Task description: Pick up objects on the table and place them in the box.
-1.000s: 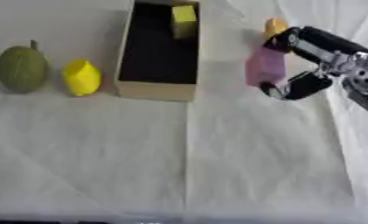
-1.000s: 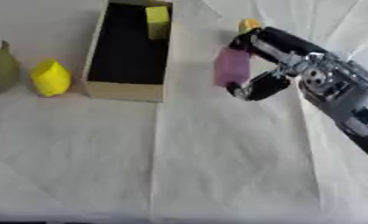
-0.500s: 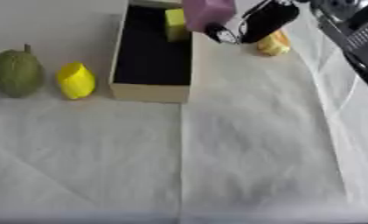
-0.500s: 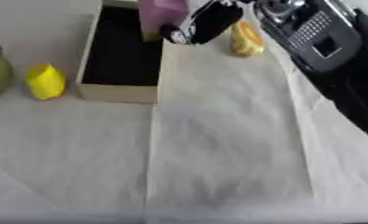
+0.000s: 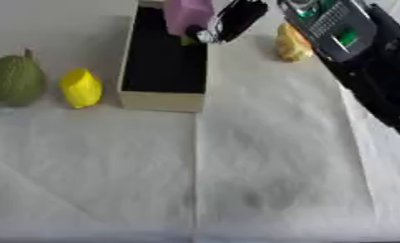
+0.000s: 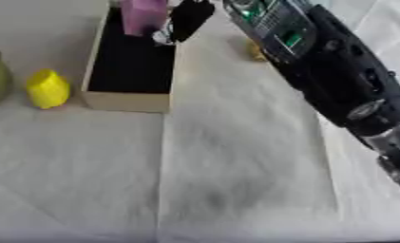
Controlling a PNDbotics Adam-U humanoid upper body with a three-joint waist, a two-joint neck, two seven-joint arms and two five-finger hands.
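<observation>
On your far left a green, bumpy fruit (image 5: 16, 79) is lying on the white-covered table (image 5: 236, 180), and just to its right a yellow cup (image 5: 81, 87) is sitting close beside the box (image 5: 159, 100) without clearly touching it. The box is a long tan one with a dark inside, running from near to far, its near wall facing you. Nothing is standing between these two things and the box's left wall.

Over the far end of the box your right hand (image 5: 236, 19) is hanging with its fingers curled round a pink object (image 5: 189, 14), which is showing above the box's far right part; you cannot tell whether it is touching the box floor or still in the air. A small bit of yellow-green (image 5: 186, 41) is peeking out just beneath the pink object, inside the box.

To the right of the box, well apart from it, an orange-yellow object (image 5: 292, 42) is lying on the table at the far side, partly hidden behind your right forearm (image 6: 336, 80), which is crossing the right side from near right to far middle.
</observation>
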